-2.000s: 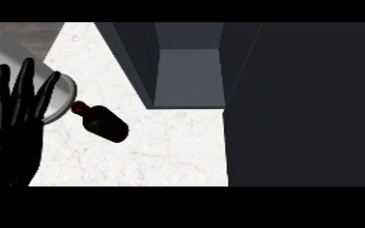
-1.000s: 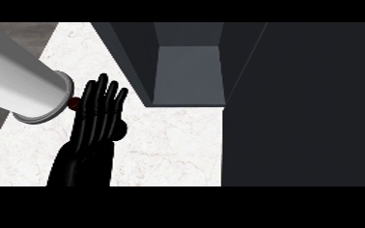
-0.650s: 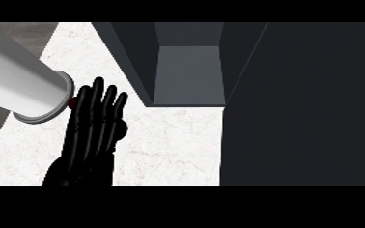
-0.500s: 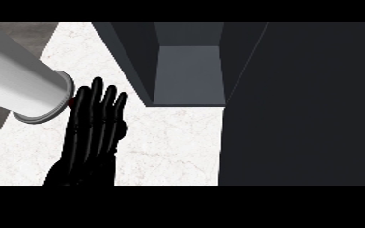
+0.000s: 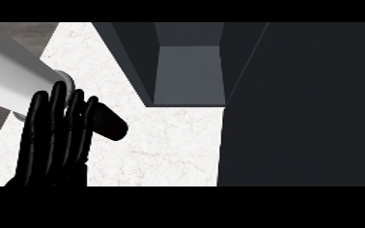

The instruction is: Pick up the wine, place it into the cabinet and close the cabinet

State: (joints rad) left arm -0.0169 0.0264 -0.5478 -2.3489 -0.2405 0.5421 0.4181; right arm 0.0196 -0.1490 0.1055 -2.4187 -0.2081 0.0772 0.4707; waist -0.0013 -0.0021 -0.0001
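Left hand (image 5: pixel 57 130) laid over wine bottle (image 5: pixel 109 124), fingers straight, nothing clamped. Bottle sits on table (image 5: pixel 171 149), left of open cabinet (image 5: pixel 189 77). Fingers should be curled round bottle body before lift is tried.

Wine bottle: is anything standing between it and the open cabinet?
Nothing visible does. The wine bottle lies partly hidden under the left hand, and only bare counter separates it from the cabinet, whose front stands open.
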